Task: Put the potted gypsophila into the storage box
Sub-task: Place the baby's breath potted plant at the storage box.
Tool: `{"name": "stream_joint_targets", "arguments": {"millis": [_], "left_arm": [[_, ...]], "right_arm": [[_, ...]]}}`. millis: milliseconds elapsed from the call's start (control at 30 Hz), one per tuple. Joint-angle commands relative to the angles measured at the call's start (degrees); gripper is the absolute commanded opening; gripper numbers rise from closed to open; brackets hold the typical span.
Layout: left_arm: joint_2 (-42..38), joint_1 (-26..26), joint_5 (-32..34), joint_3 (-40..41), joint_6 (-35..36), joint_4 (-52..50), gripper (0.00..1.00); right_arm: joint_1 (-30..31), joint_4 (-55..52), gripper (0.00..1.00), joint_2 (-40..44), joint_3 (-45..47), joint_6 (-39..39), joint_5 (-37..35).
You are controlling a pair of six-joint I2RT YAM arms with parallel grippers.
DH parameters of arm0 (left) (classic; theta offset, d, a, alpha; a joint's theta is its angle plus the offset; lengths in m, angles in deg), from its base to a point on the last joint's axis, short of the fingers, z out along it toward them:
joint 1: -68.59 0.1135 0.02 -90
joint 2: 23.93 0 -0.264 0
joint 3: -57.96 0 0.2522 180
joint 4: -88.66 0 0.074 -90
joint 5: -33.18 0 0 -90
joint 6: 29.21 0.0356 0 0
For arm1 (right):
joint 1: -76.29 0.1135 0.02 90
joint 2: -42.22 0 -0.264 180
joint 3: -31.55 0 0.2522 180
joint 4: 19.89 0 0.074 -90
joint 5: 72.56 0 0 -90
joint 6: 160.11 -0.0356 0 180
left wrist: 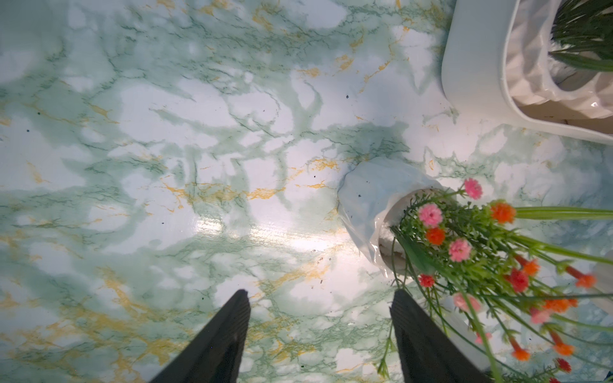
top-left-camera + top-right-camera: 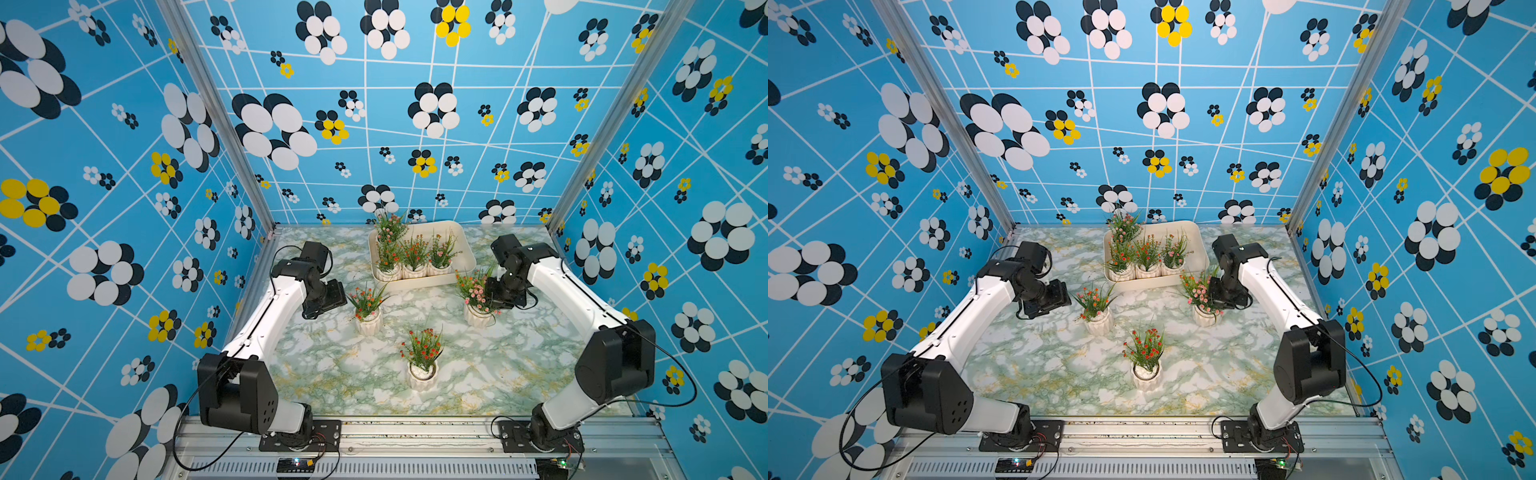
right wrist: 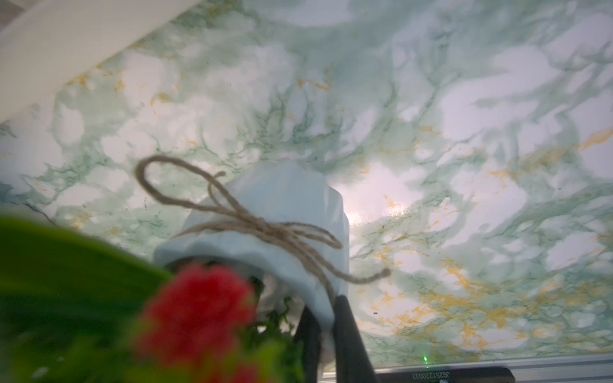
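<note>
Both top views show the cream-white storage box at the back of the table, with several potted gypsophila inside. My right gripper is shut on the rim of a white ribbed pot of pink flowers with a twine bow. That pot is just right of the box's front corner, upright, lifted clear of the table. My left gripper is open over bare table, beside another flowered pot. A third pot stands nearer the front.
The box corner lies close beyond the left pot, and the box's rim is close to the held pot. Green marble tabletop stretches across the front. Blue patterned walls close in three sides.
</note>
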Motion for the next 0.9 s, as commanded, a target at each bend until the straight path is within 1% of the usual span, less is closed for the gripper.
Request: {"name": "stream_joint_targets", "arguments": {"millis": [0, 133, 300, 467, 567, 667, 867], "left_arm": [[0.67, 0.92, -0.53, -2.09, 1.14, -1.24, 0.71], [0.93, 2.13, -0.72, -2.39, 1.08, -1.28, 0.71], [1.35, 3.53, -1.16, -3.36, 1.05, -1.27, 0.71], [2.50, 4.52, -1.15, -5.28, 1.63, -1.97, 0.72], [3.02, 5.06, -1.11, -6.38, 1.96, -2.53, 0.72], [3.44, 5.59, -1.11, -7.32, 2.46, -3.11, 0.71], [3.67, 6.60, -0.85, -8.17, 2.74, -3.79, 0.71]], "right_arm": [[-1.75, -4.68, 0.00, -3.61, -8.73, 3.75, -1.43], [-3.24, -7.92, 0.00, -10.04, -20.41, 5.16, -1.73], [-4.33, -12.59, 0.00, -19.97, -38.27, 5.64, -2.16], [-4.76, -17.19, 0.00, -32.98, -59.55, 3.46, -2.18], [-4.76, -16.86, 0.00, -39.02, -69.12, 0.70, -1.70], [-4.79, -12.79, 0.00, -41.65, -71.37, -1.99, -1.06], [-4.81, -2.24, 0.00, -42.44, -67.36, -7.37, -0.33]]}}
